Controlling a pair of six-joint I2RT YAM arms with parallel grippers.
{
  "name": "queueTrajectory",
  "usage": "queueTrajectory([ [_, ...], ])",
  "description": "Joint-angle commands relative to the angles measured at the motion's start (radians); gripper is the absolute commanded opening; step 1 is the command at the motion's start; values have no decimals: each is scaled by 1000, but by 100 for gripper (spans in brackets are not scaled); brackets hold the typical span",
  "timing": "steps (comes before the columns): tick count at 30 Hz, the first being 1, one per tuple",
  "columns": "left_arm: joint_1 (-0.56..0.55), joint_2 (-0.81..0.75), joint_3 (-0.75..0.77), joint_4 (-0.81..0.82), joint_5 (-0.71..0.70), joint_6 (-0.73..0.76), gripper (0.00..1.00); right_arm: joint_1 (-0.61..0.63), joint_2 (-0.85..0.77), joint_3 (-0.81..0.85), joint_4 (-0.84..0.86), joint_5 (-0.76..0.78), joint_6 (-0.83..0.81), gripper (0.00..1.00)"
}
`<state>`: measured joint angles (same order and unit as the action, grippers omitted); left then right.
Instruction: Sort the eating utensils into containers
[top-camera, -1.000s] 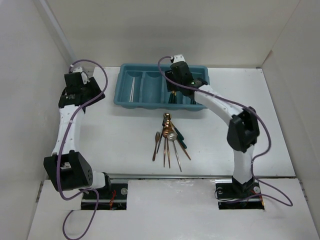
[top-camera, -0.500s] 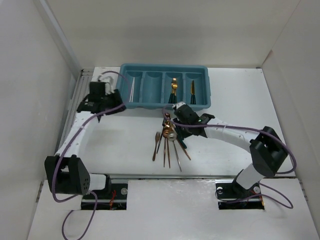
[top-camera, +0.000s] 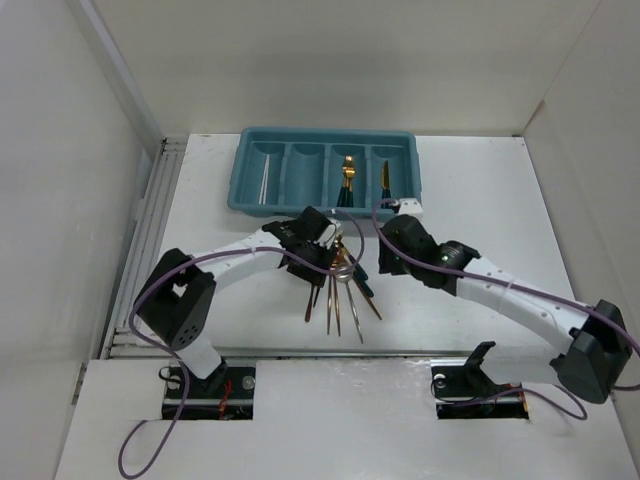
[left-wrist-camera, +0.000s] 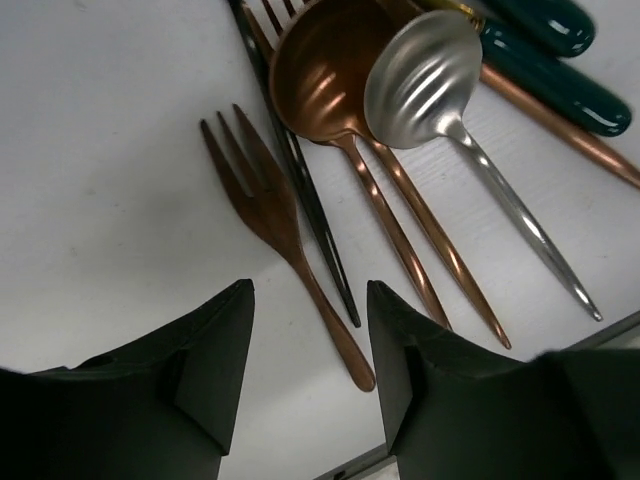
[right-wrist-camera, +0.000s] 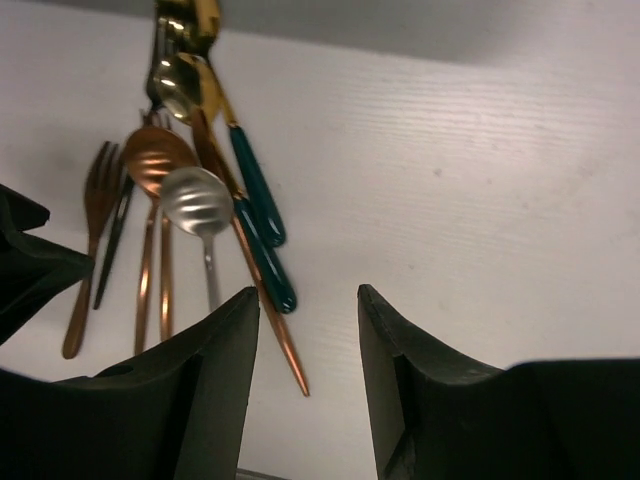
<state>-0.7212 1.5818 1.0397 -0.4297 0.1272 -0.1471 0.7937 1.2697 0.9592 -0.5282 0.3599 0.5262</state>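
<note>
The teal tray (top-camera: 238, 192) stands at the back. White chopsticks (top-camera: 264, 181) lie in its leftmost compartment, and a gold utensil with a dark handle lies in each of the third (top-camera: 346, 180) and fourth (top-camera: 385, 183) compartments. A pile of utensils (top-camera: 340, 285) lies on the table in front of the tray. My left gripper (top-camera: 318, 247) is open over the pile's left side, just above a copper fork (left-wrist-camera: 265, 205), a copper spoon (left-wrist-camera: 320, 75) and a silver spoon (left-wrist-camera: 420, 75). My right gripper (top-camera: 393, 250) is open and empty, to the right of the pile, near two green-handled utensils (right-wrist-camera: 262, 215).
White walls close in the table on the left, back and right. A ridged rail (top-camera: 150, 230) runs along the table's left edge. The front edge of the table shows just below the fork's handle in the left wrist view (left-wrist-camera: 400, 455).
My left arm has swung from beside the tray's left end to over the utensil pile. My right gripper has left the tray, passed over the pile and drawn back to its right.
</note>
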Motion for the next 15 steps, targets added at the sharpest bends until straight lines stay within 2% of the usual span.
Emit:
queueTrajectory([
  [1,-46,33,3,-6,-23,-6,45,2,-93,-43,-81,111,87,50],
  [5,-55,11,-52,-6,-73,-38,35,2,-197,-77,-125,152,124,50],
  [8,-55,10,-85,3,-93,-48,31,2,-262,-106,-135,172,135,51],
  [12,-46,47,-47,-6,-93,-85,19,2,-297,-116,-157,192,135,51],
  [15,-46,72,-38,-17,-84,-97,19,2,-297,-116,-182,201,144,51],
])
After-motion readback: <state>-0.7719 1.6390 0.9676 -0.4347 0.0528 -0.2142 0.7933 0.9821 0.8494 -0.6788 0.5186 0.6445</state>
